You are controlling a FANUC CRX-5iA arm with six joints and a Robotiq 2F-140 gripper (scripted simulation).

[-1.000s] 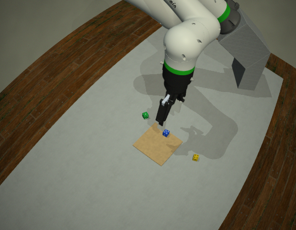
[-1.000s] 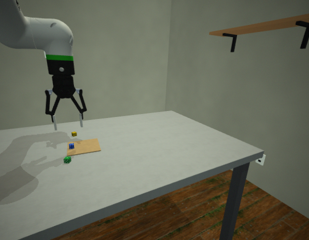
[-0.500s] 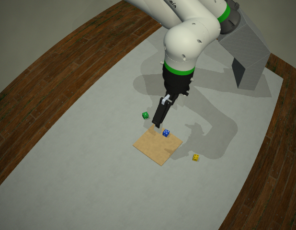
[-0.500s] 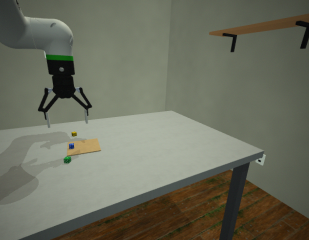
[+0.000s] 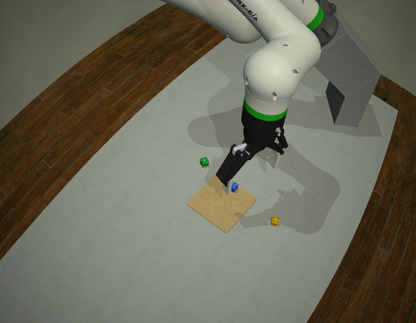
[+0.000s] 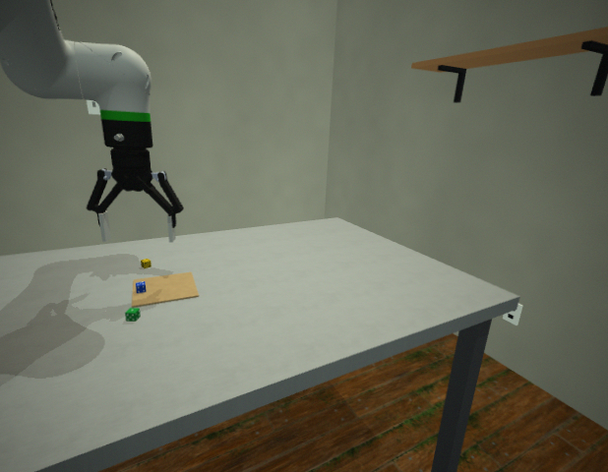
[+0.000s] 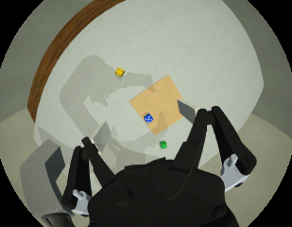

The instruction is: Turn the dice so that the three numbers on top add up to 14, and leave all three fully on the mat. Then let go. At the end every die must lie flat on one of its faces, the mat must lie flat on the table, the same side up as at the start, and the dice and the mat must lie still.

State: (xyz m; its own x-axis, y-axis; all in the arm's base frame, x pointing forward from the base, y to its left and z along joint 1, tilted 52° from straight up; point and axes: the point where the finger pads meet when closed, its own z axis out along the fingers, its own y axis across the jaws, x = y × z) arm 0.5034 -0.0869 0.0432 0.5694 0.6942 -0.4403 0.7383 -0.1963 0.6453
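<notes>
A tan square mat [image 5: 215, 208] [image 6: 177, 289] [image 7: 161, 97] lies flat on the grey table [image 5: 131, 250] [image 6: 320, 284]. A blue die [image 5: 234, 186] [image 6: 141, 287] [image 7: 148, 117] lies on the mat near one edge. A green die [image 5: 204, 161] [image 6: 132, 315] [image 7: 163, 146] lies on the table just off the mat on one side. A yellow die [image 5: 274, 221] [image 6: 146, 263] [image 7: 119, 72] lies on the table off the opposite side. My gripper [image 5: 250, 175] [image 6: 136, 234] [image 7: 142, 116] is wide open and empty, and hangs well above the blue die.
The arm's grey pedestal [image 5: 351, 87] stands at the table's far corner. A wooden wall shelf [image 6: 522, 50] hangs high beyond the table. The table edge runs along a wooden floor [image 5: 62, 90].
</notes>
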